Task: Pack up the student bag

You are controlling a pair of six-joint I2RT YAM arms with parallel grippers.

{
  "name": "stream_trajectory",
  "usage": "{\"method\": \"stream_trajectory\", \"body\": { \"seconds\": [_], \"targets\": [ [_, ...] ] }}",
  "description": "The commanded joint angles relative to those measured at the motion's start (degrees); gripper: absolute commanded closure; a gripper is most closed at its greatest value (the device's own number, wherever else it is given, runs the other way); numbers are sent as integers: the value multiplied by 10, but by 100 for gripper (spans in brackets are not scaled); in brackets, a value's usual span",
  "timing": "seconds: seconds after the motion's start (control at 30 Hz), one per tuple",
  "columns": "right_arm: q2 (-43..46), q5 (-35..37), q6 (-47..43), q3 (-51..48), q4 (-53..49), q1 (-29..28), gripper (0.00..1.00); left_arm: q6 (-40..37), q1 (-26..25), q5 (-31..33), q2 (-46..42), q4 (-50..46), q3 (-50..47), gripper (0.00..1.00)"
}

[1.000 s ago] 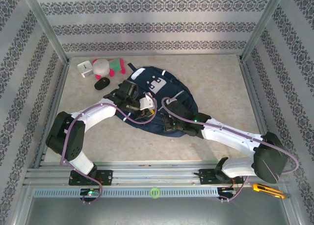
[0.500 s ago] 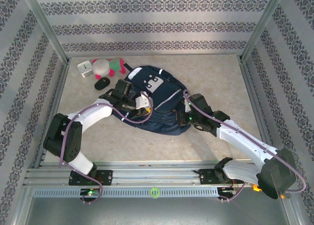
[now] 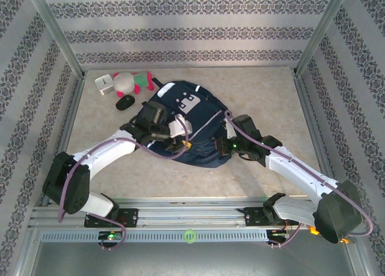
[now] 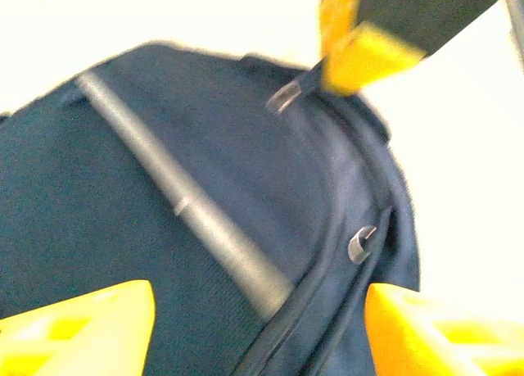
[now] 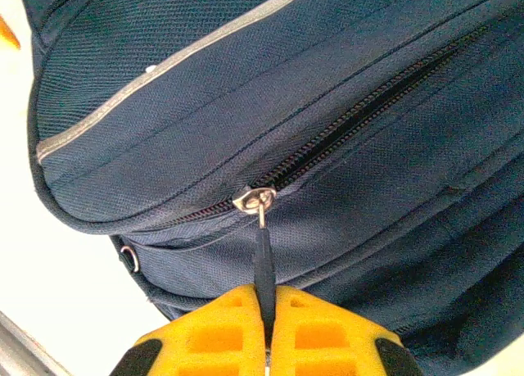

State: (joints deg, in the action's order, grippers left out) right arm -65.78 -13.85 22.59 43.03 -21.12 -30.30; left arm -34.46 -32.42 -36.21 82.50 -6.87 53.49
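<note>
The student bag (image 3: 204,116), soft and limp fabric, lies just under the open left pincer (image 4: 260,323). The right pincer (image 5: 266,343) is closed on the zip pull (image 5: 262,257) directly ahead, the best hold, I think.

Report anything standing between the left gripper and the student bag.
Nothing visible does. The left gripper hangs open directly over the student bag, with bare navy fabric between its fingers. The right gripper is shut on the zip pull, outside that gap.
</note>
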Motion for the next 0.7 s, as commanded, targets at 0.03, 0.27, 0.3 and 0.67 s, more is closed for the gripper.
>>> {"method": "stream_trajectory", "body": {
  "seconds": [0.03,0.27,0.3,0.67],
  "targets": [
    [-8,-42,3,-13,30,11,100,91,-61,83,5,132,-23,30],
    [-11,-53,5,-20,36,17,100,125,-98,196,66,230,-27,32],
    [-10,-53,6,-21,36,18,100,123,-99,197,73,229,-24,33],
    [-7,-46,10,-31,43,31,100,30,-98,126,71,161,-38,79]
  ]
}}
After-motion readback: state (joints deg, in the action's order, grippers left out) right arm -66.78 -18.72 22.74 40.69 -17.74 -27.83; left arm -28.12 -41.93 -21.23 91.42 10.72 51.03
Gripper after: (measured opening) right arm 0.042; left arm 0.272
